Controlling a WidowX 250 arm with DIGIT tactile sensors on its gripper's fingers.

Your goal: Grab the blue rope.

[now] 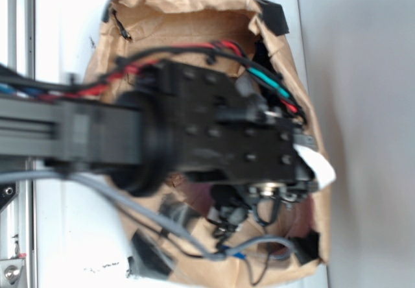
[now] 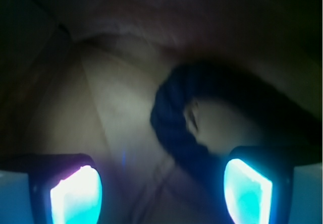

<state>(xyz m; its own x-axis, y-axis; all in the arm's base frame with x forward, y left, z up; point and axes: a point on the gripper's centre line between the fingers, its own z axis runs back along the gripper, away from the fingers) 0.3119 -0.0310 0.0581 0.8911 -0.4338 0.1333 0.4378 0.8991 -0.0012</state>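
Glowing fingers (image 2: 75, 196) stand spread; the blue rope (image 2: 174, 120) curls just beyond my right one, not yet grasped.

Blue rope (image 2: 174, 128) looks twisted cotton; bag (image 1: 194, 22) crumpled paper.

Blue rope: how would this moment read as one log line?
phase: approach | gripper: open, above paper | blue rope: curled, partly between fingers, ungrasped

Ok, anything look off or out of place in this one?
Nothing damaged or spilled. The blue rope lies looped on crumpled brown paper, running toward the right pad of the open end effector. The exterior view is mostly blocked by the arm.
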